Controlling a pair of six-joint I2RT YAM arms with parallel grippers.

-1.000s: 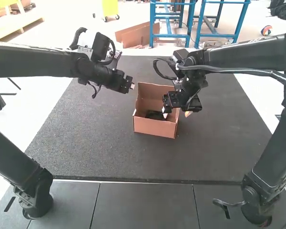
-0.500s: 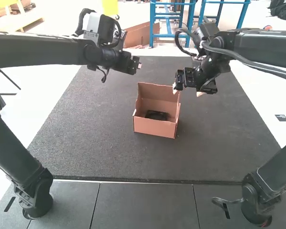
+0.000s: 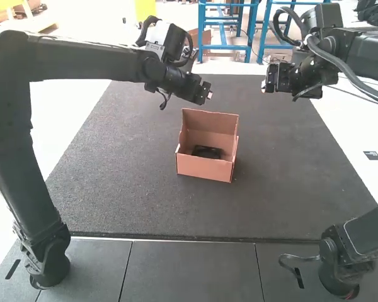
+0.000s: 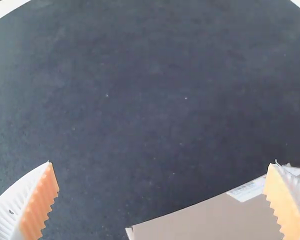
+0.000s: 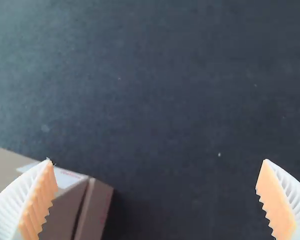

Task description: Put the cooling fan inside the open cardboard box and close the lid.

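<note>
one black mat (image 3: 113, 170) underlies everything. right arm has risen and drawn back from cardboard box (image 3: 205, 165) within last second. box sits mid-mat, lid (image 3: 209, 123) upright, unclosed. cooling fan (image 3: 206, 151) lies inside on box floor. left gripper (image 4: 160, 167) released, fingers wide, above box's far edge. right gripper (image 5: 156, 162) released too, empty, past far right corner. placing looks done; lid closing remains.

A dark, speckled rubber mat (image 3: 126, 170) lies spread flat across the middle. At 6 o'clock its edge meets smooth dark grey panels (image 3: 189, 270) split by thin seams. At 3 o'clock, just off the mat, a small black tag (image 3: 372, 155) lies on the pale surface (image 3: 356, 126).
</note>
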